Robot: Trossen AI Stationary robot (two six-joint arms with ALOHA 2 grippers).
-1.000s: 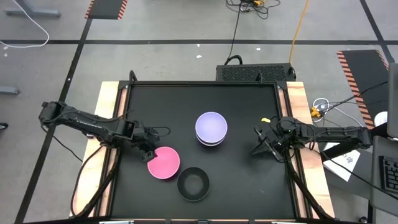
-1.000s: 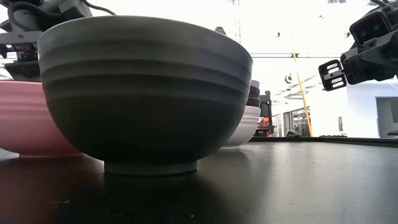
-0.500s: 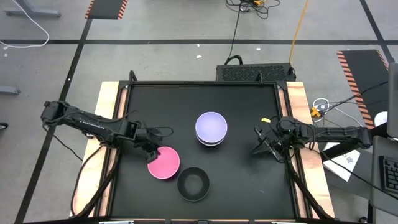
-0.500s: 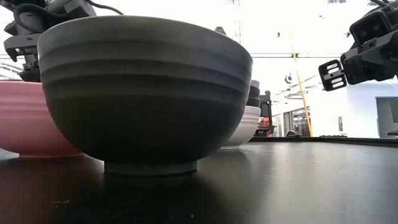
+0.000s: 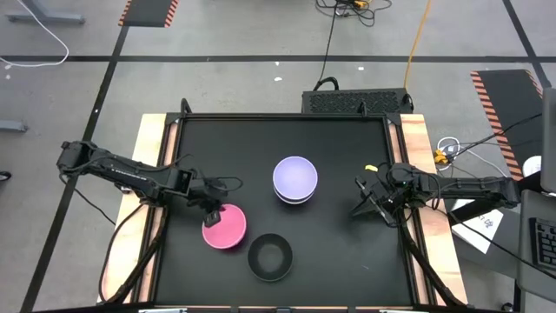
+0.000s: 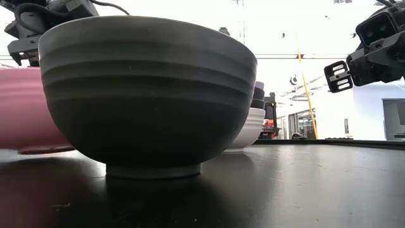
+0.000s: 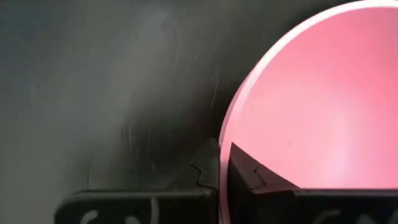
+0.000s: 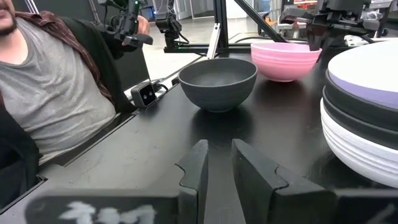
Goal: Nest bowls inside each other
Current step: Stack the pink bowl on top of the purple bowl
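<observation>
Pink bowl (image 5: 224,229) at front-left of bench (image 5: 347,252), rim pinched by left pincer (image 5: 211,213) clenched on its wall, one finger inside, one outside; base appears just clear of the surface in the low view. Stack with purple bowl (image 5: 295,178) on top lies toward bench centre, away from the left arm, well apart. Single black bowl (image 5: 270,257) just beside pink one, nearer the front edge. Right pincer (image 5: 363,198) waits at right edge, nearly closed, holding nothing. Bench surface black, matte, flat. Seated person (image 8: 56,93) beyond.
</observation>
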